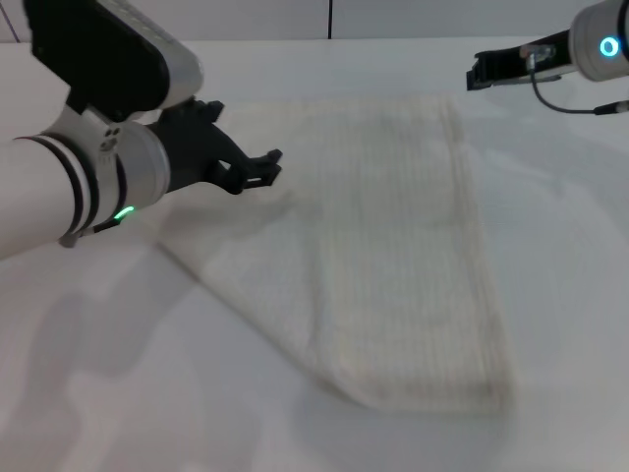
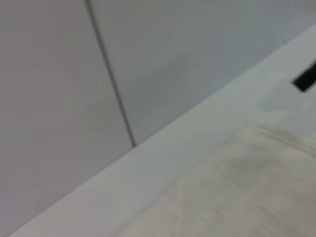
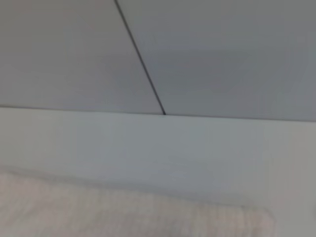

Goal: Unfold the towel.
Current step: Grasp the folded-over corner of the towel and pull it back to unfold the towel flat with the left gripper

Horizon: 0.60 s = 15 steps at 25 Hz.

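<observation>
The off-white ribbed towel lies on the white table, with a thicker doubled band on its right side and a thinner layer spreading to the left. No red tag shows. My left gripper hovers over the towel's left part, open and empty. My right gripper is raised beyond the towel's far right corner, apart from it. The towel also shows in the left wrist view and the right wrist view.
The white table stretches around the towel on all sides. A grey panelled wall with a dark vertical seam stands behind the table's far edge.
</observation>
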Available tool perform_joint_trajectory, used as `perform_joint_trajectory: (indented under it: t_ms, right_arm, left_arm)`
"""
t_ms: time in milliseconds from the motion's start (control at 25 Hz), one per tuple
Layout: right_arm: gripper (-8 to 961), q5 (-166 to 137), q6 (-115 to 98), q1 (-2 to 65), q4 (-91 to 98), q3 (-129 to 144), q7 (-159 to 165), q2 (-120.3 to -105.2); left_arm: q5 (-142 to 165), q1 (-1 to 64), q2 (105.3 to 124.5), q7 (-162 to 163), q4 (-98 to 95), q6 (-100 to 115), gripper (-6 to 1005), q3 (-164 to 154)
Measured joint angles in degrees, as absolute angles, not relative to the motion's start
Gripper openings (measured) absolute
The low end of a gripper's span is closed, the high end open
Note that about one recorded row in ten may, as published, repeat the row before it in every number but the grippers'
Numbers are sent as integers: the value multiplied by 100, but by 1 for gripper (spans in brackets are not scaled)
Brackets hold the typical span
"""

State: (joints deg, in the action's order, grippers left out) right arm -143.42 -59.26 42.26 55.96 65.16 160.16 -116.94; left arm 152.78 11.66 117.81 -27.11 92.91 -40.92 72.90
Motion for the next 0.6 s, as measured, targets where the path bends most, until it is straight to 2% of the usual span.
perform_joint_trajectory:
  t_ms: [400, 600]
  right_arm:
    - [1, -14509, -5757, 5111, 4152, 6483, 16024, -11493]
    - [3, -14601, -5458, 5357, 3695, 6531, 15994, -11499]
  left_arm:
    - [14563, 1757, 11822, -3122, 8535, -4443, 852, 7346]
    - [14537, 1877, 11839, -3143, 8269, -4191, 849, 7066]
